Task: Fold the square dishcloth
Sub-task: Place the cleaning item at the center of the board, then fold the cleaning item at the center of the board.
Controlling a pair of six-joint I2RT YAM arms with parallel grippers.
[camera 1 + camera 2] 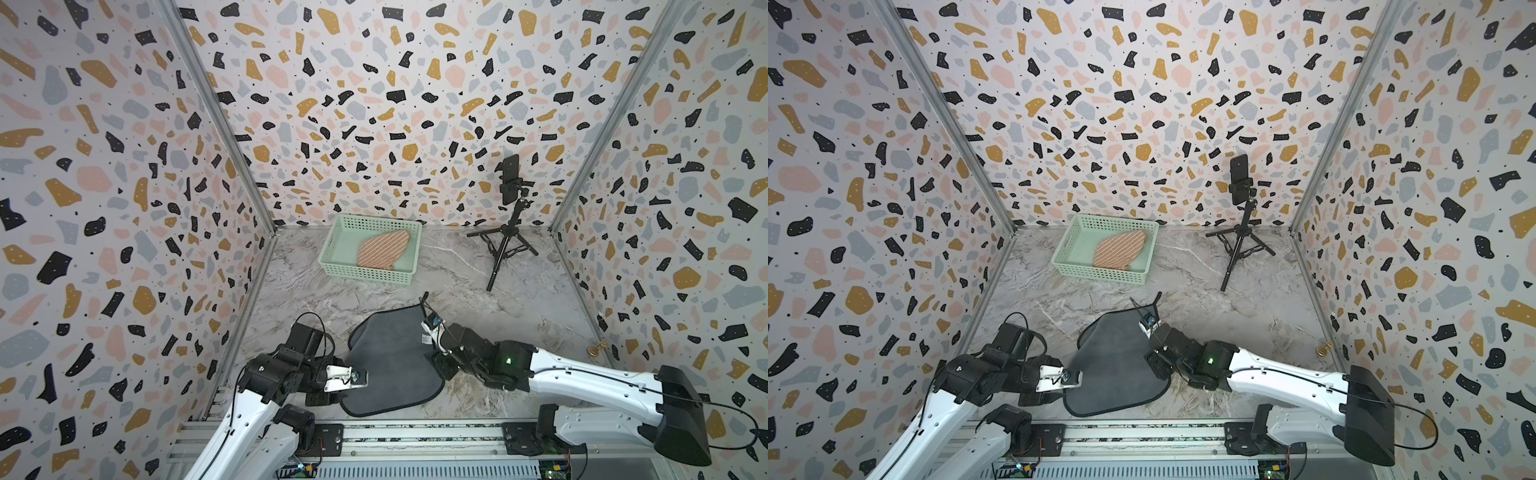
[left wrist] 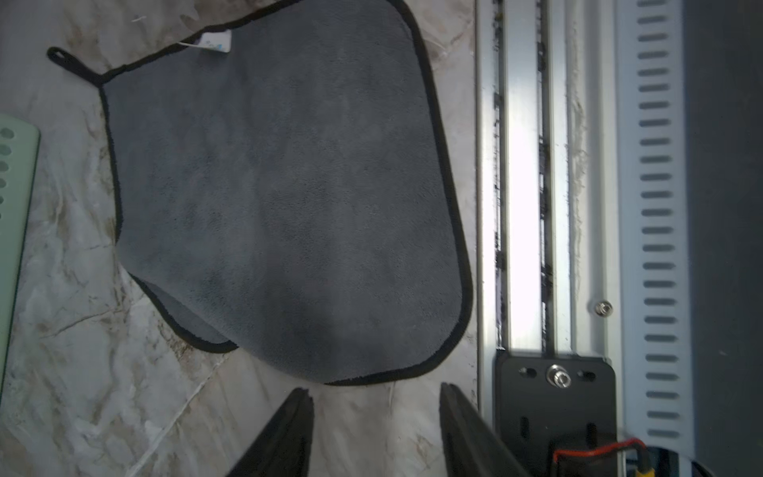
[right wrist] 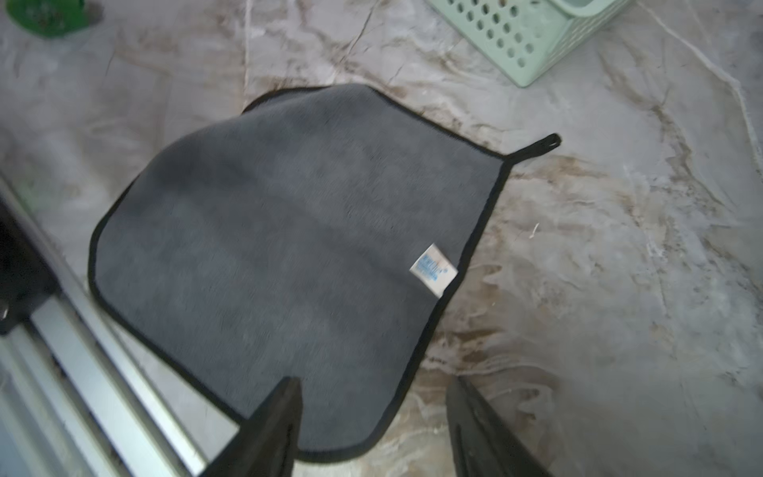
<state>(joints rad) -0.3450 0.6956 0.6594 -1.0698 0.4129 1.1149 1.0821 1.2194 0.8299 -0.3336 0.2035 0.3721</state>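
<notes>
The square dishcloth is grey with a black hem and lies flat on the marble table near the front rail. At one corner of the dishcloth a lower layer peeks out. A white label and a black hanging loop sit along its right side. My left gripper is open just off the cloth's left edge, with bare table between its fingers. My right gripper is open over the cloth's near right corner, one finger above the dishcloth, the other above the table. Neither holds anything.
A mint green basket holding a striped cloth stands at the back. A phone on a black tripod stands at the back right. A small brass object lies by the right wall. An aluminium rail runs along the front.
</notes>
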